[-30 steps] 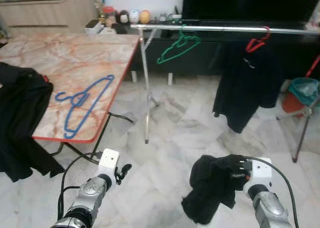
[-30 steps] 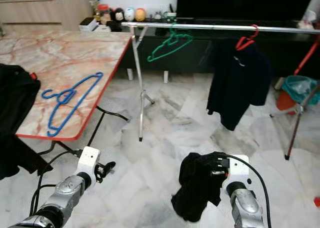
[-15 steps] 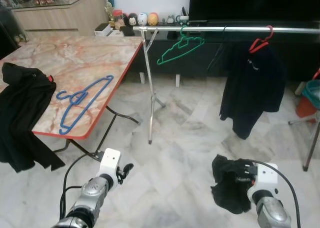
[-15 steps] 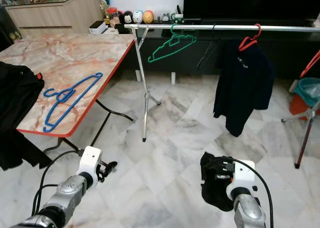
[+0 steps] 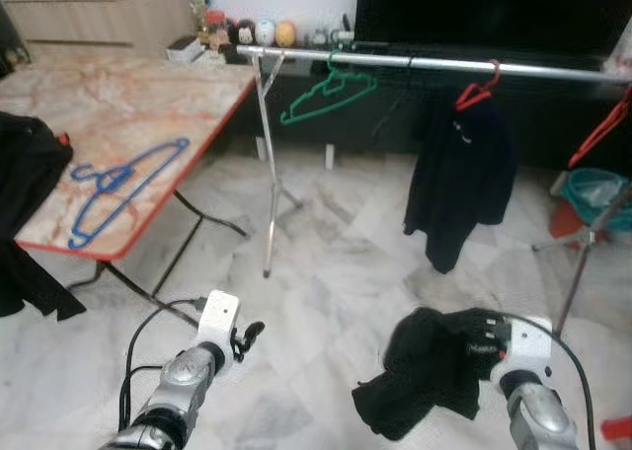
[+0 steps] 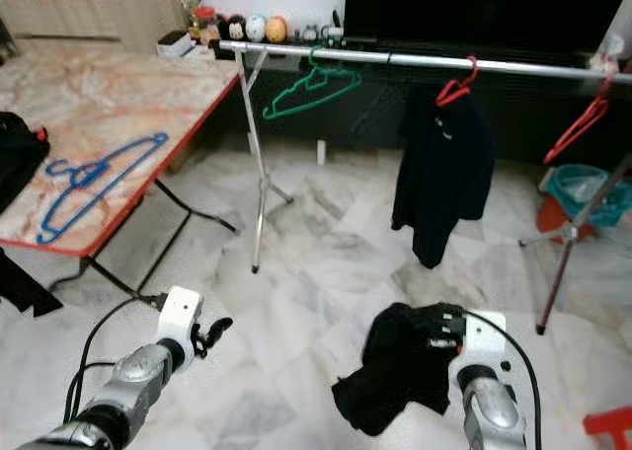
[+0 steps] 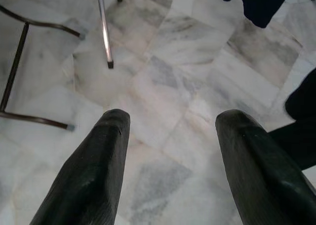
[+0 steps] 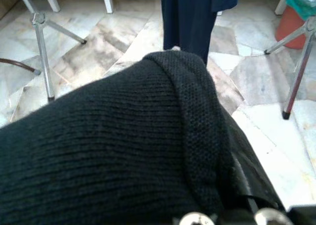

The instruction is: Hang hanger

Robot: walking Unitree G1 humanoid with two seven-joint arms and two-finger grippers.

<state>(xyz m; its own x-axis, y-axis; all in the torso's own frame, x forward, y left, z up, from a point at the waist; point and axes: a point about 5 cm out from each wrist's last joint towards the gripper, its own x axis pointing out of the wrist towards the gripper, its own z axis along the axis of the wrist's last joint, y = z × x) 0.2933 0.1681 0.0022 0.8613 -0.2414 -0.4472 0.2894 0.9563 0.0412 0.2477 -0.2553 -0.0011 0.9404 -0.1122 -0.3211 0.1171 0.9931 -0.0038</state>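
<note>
Blue hanger [image 5: 118, 187] flat, roughly diagonal.

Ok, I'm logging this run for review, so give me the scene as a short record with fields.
left tool: open, holding nothing, high over the marble floor
right tool: shut on a black garment
rail: carries a green hanger, bare, and a red hanger with a dark shirt
table: blue hanger lies flat on it, black clothing draped at its left edge
</note>
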